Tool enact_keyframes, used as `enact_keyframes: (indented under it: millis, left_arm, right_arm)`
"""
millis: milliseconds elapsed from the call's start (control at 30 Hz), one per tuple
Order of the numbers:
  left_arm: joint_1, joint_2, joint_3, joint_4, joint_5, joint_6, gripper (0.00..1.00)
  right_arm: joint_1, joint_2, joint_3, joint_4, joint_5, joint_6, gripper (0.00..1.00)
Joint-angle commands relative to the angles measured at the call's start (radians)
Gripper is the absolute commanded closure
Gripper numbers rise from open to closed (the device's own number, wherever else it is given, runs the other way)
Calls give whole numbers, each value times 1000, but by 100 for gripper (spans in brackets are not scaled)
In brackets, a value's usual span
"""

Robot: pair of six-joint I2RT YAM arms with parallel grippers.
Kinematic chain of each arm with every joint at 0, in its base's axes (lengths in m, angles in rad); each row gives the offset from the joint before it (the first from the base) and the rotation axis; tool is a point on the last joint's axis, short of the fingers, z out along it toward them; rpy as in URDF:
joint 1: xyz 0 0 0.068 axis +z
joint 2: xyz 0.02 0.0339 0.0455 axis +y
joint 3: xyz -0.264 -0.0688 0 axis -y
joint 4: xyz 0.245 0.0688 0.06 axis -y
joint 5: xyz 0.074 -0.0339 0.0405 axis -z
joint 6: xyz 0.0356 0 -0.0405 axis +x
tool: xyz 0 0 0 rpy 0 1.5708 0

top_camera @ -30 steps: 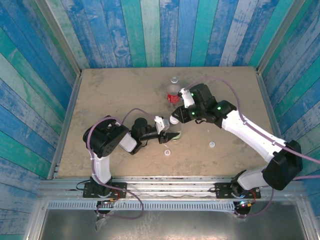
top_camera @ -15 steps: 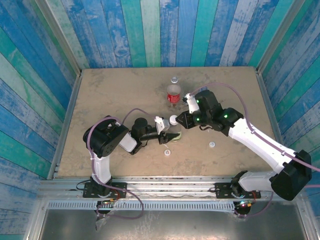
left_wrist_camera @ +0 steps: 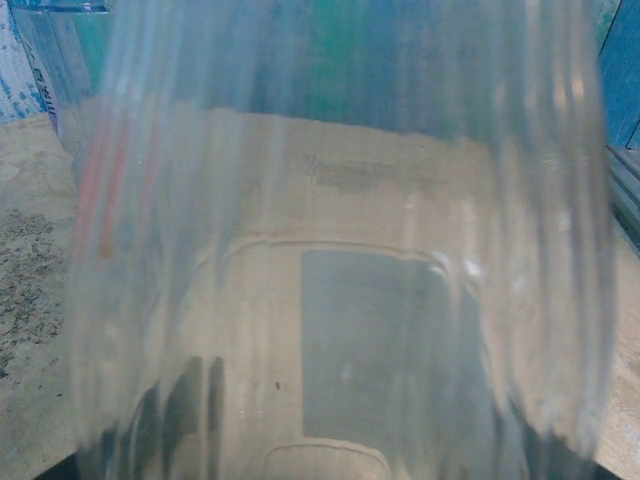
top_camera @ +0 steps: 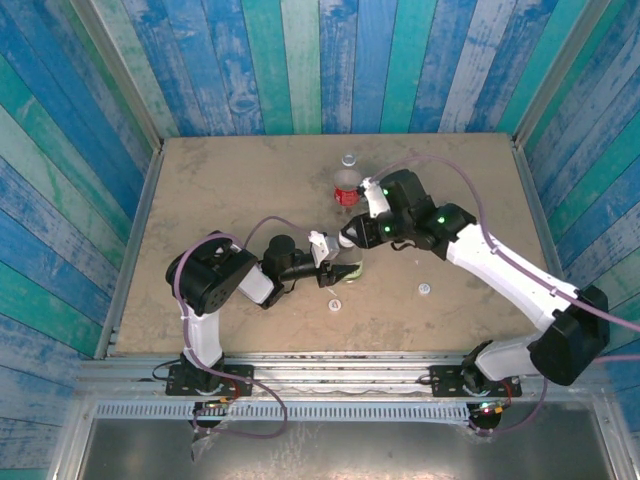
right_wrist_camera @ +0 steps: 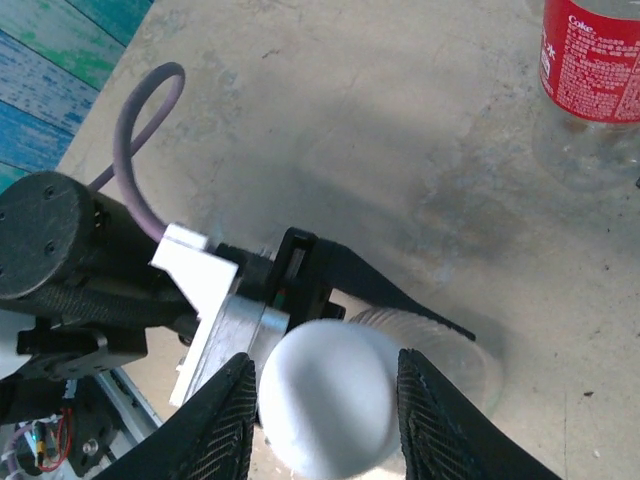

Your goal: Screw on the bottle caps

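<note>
My left gripper is shut on the green-yellow-labelled bottle, whose clear wall sits right against the left wrist camera. A white cap sits on that bottle's neck. My right gripper straddles this cap from above, open, with a thin gap on each side of it. In the right wrist view the left gripper's black fingers clamp the clear bottle under the cap. The red-labelled bottle stands just behind, and the plain bottle behind that.
Two loose caps lie on the tan table, one close in front of the held bottle and one to the right under the right forearm. Blue-green plank walls enclose the table on three sides.
The right wrist has swung back to where it was a second ago, and its fingers have parted from the cap. The left arm and the bottle have stayed put.
</note>
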Motion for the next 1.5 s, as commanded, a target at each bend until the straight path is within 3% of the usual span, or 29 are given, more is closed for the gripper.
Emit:
enact_keyframes:
  millis: [0,167,433,533,600,700,800,1067,1267,1467]
  left_arm:
    - [1,2,-1,-69,-16,8,43]
    - [2,2,-2,-66,-15,2,43]
    - [1,7,1,-49,-11,-11,43]
    - [2,6,2,-48,-8,-11,44]
    - [2,0,1,-60,5,1,44]
    - [2,-33,4,-127,47,64,44]
    - [2,-85,20,-239,75,122,44]
    - [2,-214,59,-459,149,238,44]
    - [2,-277,104,-588,180,297,44]
    - [2,-325,130,-656,197,327,44]
  right_arm:
    - [-1,29,19,-8,-48,-31,64]
    - [0,-31,-55,-9,-48,-4,72]
    - [0,-175,-186,-5,-71,48,77]
    - [1,-200,-187,-10,-66,32,76]
    - [1,-206,-164,-33,-37,-15,67]
    - [1,-214,-110,-89,6,-177,39]
    - [1,-231,-66,-128,35,-385,31]
    - [0,-259,34,-319,-144,-1037,25]
    - [0,-66,268,-556,-115,-1204,25]
    - [1,71,414,-648,-85,-1250,28]
